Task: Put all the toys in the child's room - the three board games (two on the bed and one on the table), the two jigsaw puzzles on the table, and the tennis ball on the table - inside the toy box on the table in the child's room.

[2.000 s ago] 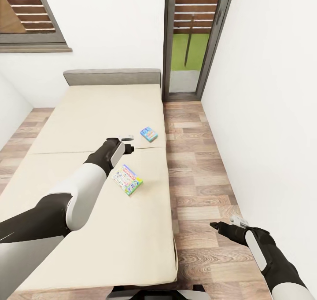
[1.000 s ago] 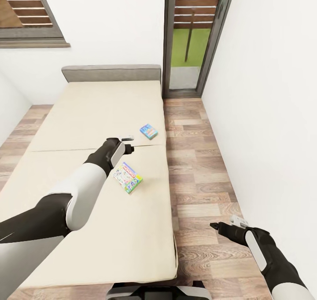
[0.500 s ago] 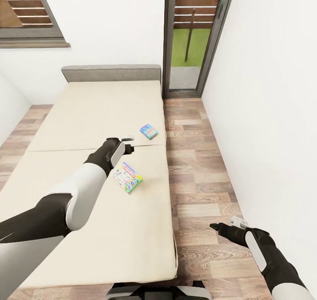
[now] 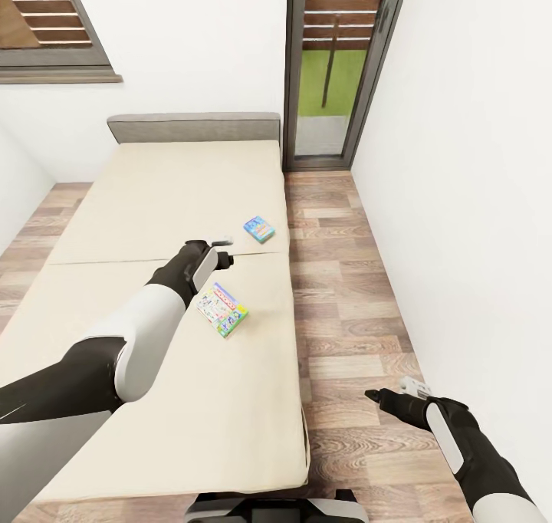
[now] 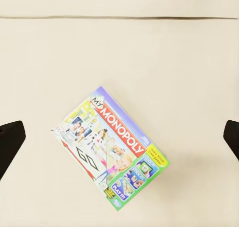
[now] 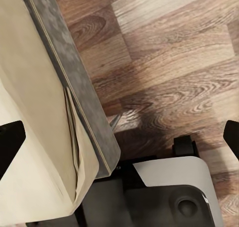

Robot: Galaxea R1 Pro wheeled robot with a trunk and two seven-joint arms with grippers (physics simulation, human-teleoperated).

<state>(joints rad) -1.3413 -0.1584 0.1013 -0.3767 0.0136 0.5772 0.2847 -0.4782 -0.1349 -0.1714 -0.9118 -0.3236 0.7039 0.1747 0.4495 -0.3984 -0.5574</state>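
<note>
A wide bed (image 4: 138, 201) with a plain beige mattress and a grey headboard (image 4: 193, 127) runs from the near edge of the head view to the far white wall. Two board games lie on its right half. The nearer one, a My Monopoly box (image 4: 221, 310) printed in green, yellow, red and purple, lies flat and turned at an angle, just near of the seam (image 4: 115, 261) that crosses the mattress. The smaller blue board game (image 4: 259, 229) with cartoon figures lies just beyond that seam, close to the bed's right edge, well apart from the first.

The left arm reaches out over the mattress, and the left hand (image 4: 221, 250) hangs above the bed just far and left of the My Monopoly box, not touching it. In the left wrist view the box (image 5: 109, 147) sits between the two dark fingertips (image 5: 10, 139), which stand wide apart at the picture's edges.

The right hand (image 4: 399, 394) is held low over the wood-plank floor (image 4: 345, 308) to the right of the bed, near the white side wall. Its fingers (image 6: 10, 142) are likewise spread apart with nothing between them; below them the right wrist view shows the bed's dark grey frame (image 6: 74, 82), the floor planks and part of the robot's base (image 6: 169, 187).

A tall glazed door (image 4: 341, 63) stands at the far right, and a window (image 4: 46, 28) at the far left.
</note>
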